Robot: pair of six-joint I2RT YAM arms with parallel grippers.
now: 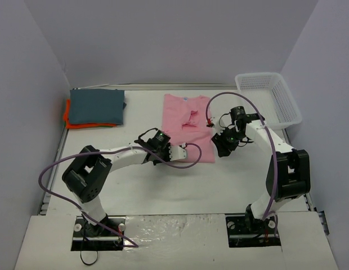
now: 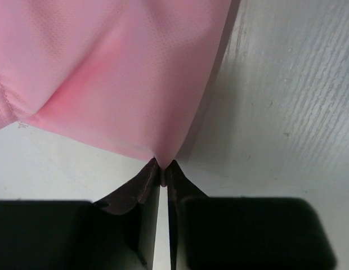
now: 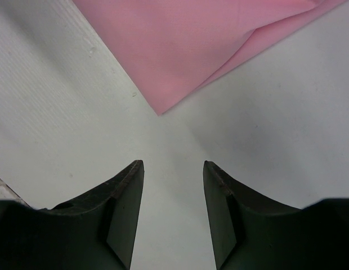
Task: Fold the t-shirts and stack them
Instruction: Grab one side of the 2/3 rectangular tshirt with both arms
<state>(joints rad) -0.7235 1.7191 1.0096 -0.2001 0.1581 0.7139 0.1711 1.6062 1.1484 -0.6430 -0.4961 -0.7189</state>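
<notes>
The pink t-shirt (image 1: 187, 115) is seen spread on the white table (image 1: 180, 185), with some cloth gathered in a rumple near its middle. Its near hem is pinched by the left gripper (image 2: 163, 167): the jaws are closed onto a small fold of the pink cloth, which is drawn into a peak at the fingertips. The right gripper (image 3: 173, 164) is held just off the right edge of the pink t-shirt, its jaws parted and nothing caught between them. A folded corner of the cloth is seen a little ahead of its fingertips, untouched. Well to the left of the pink t-shirt, the blue-grey t-shirt (image 1: 97, 106) is laid folded on top of the orange t-shirt (image 1: 67, 119), of which only a rim along the left and near edges is shown. To the right of the pink t-shirt and further back, a white mesh basket (image 1: 270, 95) is set at the table's far corner
</notes>
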